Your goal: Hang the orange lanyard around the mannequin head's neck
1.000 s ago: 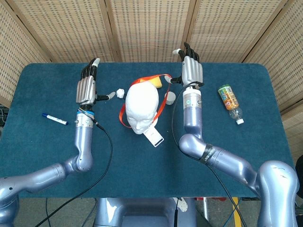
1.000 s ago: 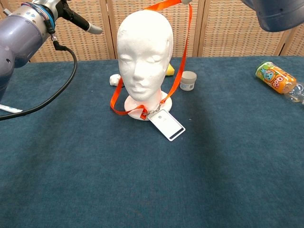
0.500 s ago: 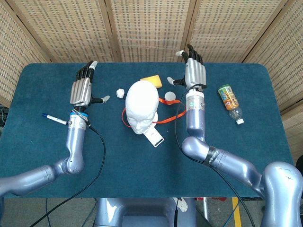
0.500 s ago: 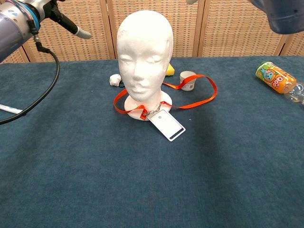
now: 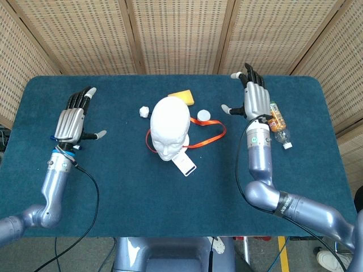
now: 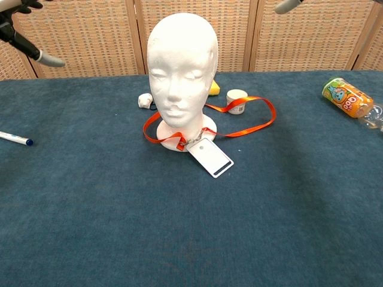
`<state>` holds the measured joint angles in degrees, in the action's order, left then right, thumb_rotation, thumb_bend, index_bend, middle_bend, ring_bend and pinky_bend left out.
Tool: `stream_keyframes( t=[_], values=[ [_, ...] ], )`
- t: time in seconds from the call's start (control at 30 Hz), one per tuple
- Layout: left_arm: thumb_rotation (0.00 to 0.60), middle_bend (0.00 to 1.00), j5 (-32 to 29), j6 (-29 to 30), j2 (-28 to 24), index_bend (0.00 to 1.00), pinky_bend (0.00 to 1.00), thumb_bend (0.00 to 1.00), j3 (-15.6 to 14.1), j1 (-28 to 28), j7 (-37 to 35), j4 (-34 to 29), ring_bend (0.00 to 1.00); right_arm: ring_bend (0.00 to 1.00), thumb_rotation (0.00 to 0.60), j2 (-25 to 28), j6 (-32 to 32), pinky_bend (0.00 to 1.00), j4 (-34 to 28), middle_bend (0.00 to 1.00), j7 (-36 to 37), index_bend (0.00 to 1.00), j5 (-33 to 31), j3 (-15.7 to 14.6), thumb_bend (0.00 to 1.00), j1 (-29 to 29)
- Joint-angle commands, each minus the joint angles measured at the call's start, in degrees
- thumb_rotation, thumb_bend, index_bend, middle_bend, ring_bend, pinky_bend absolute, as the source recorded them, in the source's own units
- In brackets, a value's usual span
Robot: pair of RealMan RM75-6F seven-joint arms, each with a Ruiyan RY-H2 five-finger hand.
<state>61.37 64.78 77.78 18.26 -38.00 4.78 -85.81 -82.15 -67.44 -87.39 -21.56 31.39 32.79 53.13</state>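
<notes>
While the orange lanyard [image 6: 239,119] loops around the mannequin head [image 6: 181,66] at frame centre, its slack trails right on the desk [image 6: 191,227]. Left hand [image 5: 74,116] and right hand [image 5: 254,99] hover spread, holding nothing.

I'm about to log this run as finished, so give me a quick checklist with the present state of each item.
1. Orange lanyard around the mannequin head neck: ok, its loop circles the base and trails to one side.
2. Badge lying flat on the table: ok.
3. Left hand holds nothing: ok.
4. Right hand holds nothing: ok.
5. Mannequin head upright: ok.
6. Strap behind the neck: cannot tell, hidden.
</notes>
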Motion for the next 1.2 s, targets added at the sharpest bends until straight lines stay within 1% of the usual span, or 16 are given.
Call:
stream_keyframes(
  t=[0.03, 0.1, 0.13, 0.2, 0.27, 0.3, 0.37, 0.4, 0.5, 0.57, 0.6, 0.67, 0.73, 0.77, 0.93, 1.2],
  values=[
    [0.600, 0.00, 4.81, -1.42, -3.71, 0.00, 0.00, 0.22, -3.91, 2.96, -4.09, -2.68, 0.00, 0.00, 0.600, 4.08, -0.16, 0.00, -5.37, 0.02, 2.01, 0.24, 5.26, -4.37, 0.10, -4.89],
    [0.600, 0.02, 7.11, -0.61, -5.05, 0.00, 0.00, 0.24, -5.47, 4.42, -5.28, -3.40, 0.00, 0.00, 0.600, 5.73, -0.72, 0.00, -7.55, 0.09, 2.97, 0.24, 9.00, -7.21, 0.16, -7.48],
    [0.600, 0.08, 7.74, -0.21, -5.31, 0.00, 0.00, 0.24, -5.87, 4.80, -5.37, -3.53, 0.00, 0.02, 0.600, 6.11, -0.84, 0.01, -7.96, 0.15, 3.23, 0.24, 9.97, -7.98, 0.19, -8.14],
    [0.600, 0.22, 9.55, 1.70, -5.81, 0.00, 0.02, 0.24, -6.97, 6.12, -5.14, -3.84, 0.04, 0.16, 0.600, 6.94, -1.82, 0.13, -8.61, 0.34, 3.66, 0.24, 13.01, -10.47, 0.26, -10.15],
    [0.600, 0.38, 10.59, 4.04, -6.05, 0.00, 0.08, 0.24, -7.66, 7.58, -4.59, -4.22, 0.15, 0.41, 0.600, 7.17, -3.08, 0.48, -8.33, 0.58, 3.90, 0.24, 16.06, -12.95, 0.40, -11.96],
    [0.600, 0.42, 10.92, 5.62, -6.06, 0.00, 0.10, 0.24, -7.86, 8.47, -4.21, -4.50, 0.18, 0.50, 0.600, 7.21, -3.61, 0.64, -8.11, 0.66, 3.99, 0.24, 17.58, -14.19, 0.49, -12.79],
    [0.600, 0.49, 11.15, 9.14, -5.92, 0.00, 0.14, 0.24, -8.08, 10.49, -3.22, -5.18, 0.24, 0.57, 0.600, 7.23, -4.07, 0.78, -7.92, 0.72, 4.57, 0.24, 20.38, -16.86, 0.62, -14.61],
    [0.600, 0.50, 11.05, 10.74, -5.95, 0.00, 0.14, 0.23, -8.23, 11.56, -2.80, -5.61, 0.25, 0.59, 0.600, 7.25, -4.23, 0.81, -7.81, 0.73, 4.41, 0.24, 21.64, -18.35, 0.67, -15.45],
    [0.600, 0.51, 10.60, 14.43, -6.34, 0.00, 0.15, 0.21, -8.63, 14.32, -2.09, -7.22, 0.26, 0.61, 0.600, 7.39, -4.36, 0.85, -7.56, 0.74, 3.77, 0.24, 25.96, -22.52, 0.77, -17.29],
    [0.600, 0.47, 10.18, 16.93, -6.95, 0.00, 0.14, 0.19, -9.12, 16.39, -1.11, -8.37, 0.25, 0.62, 0.600, 7.27, -4.50, 0.86, -7.35, 0.75, 4.15, 0.24, 29.04, -24.91, 0.81, -18.50],
    [0.600, 0.41, 10.01, 18.44, -7.22, 0.00, 0.11, 0.17, -9.29, 17.56, -0.74, -8.93, 0.22, 0.62, 0.600, 7.17, -4.39, 0.86, -7.32, 0.75, 4.45, 0.24, 30.80, -26.29, 0.83, -19.12],
    [0.600, 0.19, 9.78, 20.26, -7.75, 0.00, 0.04, 0.14, -9.80, 19.26, 0.02, -9.71, 0.09, 0.62, 0.600, 6.98, -4.17, 0.86, -7.22, 0.76, 4.71, 0.24, 33.36, -28.18, 0.84, -19.94],
    [0.600, 0.03, 9.05, 21.58, -8.40, 0.00, 0.00, 0.11, -10.38, 20.86, 1.03, -10.71, 0.01, 0.62, 0.600, 6.70, -3.72, 0.86, -7.10, 0.76, 4.00, 0.24, 35.60, -30.10, 0.85, -20.41],
    [0.600, 0.00, 8.71, 22.04, -8.78, 0.00, 0.00, 0.10, -10.76, 21.59, 1.64, -11.36, 0.00, 0.62, 0.600, 6.51, -3.48, 0.86, -7.01, 0.76, 3.53, 0.24, 36.64, -30.95, 0.85, -20.58],
    [0.600, 0.00, 8.21, 24.10, -10.85, 0.00, 0.00, 0.09, -12.57, 25.03, 3.51, -14.95, 0.00, 0.62, 0.600, 4.91, -1.14, 0.86, -6.74, 0.77, 1.02, 0.24, 40.76, -33.30, 0.86, -20.16],
    [0.600, 0.00, 10.37, 24.82, -11.06, 0.00, 0.00, 0.09, -13.89, 27.13, 3.97, -15.57, 0.00, 0.63, 0.600, 2.69, 5.01, 0.86, -7.31, 0.77, -4.11, 0.24, 42.13, -32.46, 0.86, -16.50]
  ],
)
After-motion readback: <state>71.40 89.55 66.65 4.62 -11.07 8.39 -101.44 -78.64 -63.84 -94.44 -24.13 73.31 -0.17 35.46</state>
